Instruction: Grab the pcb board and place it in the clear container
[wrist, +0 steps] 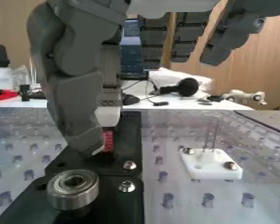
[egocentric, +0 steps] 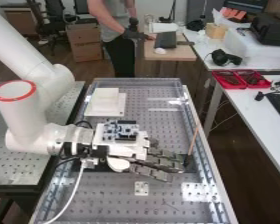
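One dark grey hand (egocentric: 162, 163), fingers extended, above a perforated bench (egocentric: 101, 200)

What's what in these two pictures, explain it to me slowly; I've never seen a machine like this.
The machine is a white robot arm ending in a dark grey hand. The high view comes from a camera above the bench's near end, looking down along it. The wrist view comes from the arm's wrist, so the hand's own fingers hang in from its top edge.

On the bench lie a stepped white block and a small white plate with screws. A thin wooden stick stands by the fingertips. A blue circuit board sits on top of the wrist. The fingers look fairly straight, and I can make out a small red board between the thumb and a fingertip.
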Controlling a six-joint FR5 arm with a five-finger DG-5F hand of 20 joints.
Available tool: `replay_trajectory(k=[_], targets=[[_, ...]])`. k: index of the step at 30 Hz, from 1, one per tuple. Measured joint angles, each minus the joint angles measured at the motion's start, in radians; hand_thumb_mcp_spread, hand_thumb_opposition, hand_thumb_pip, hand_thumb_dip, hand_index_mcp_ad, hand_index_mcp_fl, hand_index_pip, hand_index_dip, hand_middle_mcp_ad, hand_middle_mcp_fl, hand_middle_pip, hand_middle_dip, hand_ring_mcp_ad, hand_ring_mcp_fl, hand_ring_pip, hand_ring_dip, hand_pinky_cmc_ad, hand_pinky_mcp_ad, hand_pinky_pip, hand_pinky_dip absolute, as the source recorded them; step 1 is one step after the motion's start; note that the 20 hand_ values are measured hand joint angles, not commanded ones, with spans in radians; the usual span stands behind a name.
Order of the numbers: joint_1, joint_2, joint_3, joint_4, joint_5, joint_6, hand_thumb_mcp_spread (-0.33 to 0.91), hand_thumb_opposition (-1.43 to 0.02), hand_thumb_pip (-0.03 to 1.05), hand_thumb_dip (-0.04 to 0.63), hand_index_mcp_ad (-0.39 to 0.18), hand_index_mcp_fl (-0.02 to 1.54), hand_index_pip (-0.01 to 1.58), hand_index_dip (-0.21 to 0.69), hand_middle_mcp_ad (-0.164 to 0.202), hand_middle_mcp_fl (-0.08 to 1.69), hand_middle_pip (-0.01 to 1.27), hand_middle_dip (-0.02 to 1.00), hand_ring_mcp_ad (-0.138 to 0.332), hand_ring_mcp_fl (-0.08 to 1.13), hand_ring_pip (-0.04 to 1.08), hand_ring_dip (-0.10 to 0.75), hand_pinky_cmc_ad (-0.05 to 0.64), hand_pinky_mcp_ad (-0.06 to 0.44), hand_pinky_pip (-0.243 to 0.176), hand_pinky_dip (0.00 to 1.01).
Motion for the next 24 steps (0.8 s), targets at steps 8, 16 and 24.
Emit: replay_trajectory(k=[8,16,24], targets=[[-0.004,-0.011,0.015,-0.014,-0.008,-0.002,0.65,-0.83,0.41,0.237,-0.218,0.24,1.49,0.175,0.063,0.04,0.14,0.15,0.093,0.01,0.09,0.037,0.312,0.147,-0.059,0.19],[-0.006,-0.018,0.028,-0.031,-0.017,-0.007,0.65,-0.83,0.41,0.237,-0.218,0.26,1.51,0.175,0.063,0.04,0.14,0.15,0.093,0.01,0.09,0.037,0.312,0.147,-0.059,0.19],[-0.006,-0.022,0.036,-0.043,-0.02,-0.007,0.67,-0.83,0.41,0.237,-0.218,0.25,1.51,0.175,0.063,0.04,0.14,0.15,0.093,0.01,0.09,0.037,0.312,0.147,-0.059,0.19]])
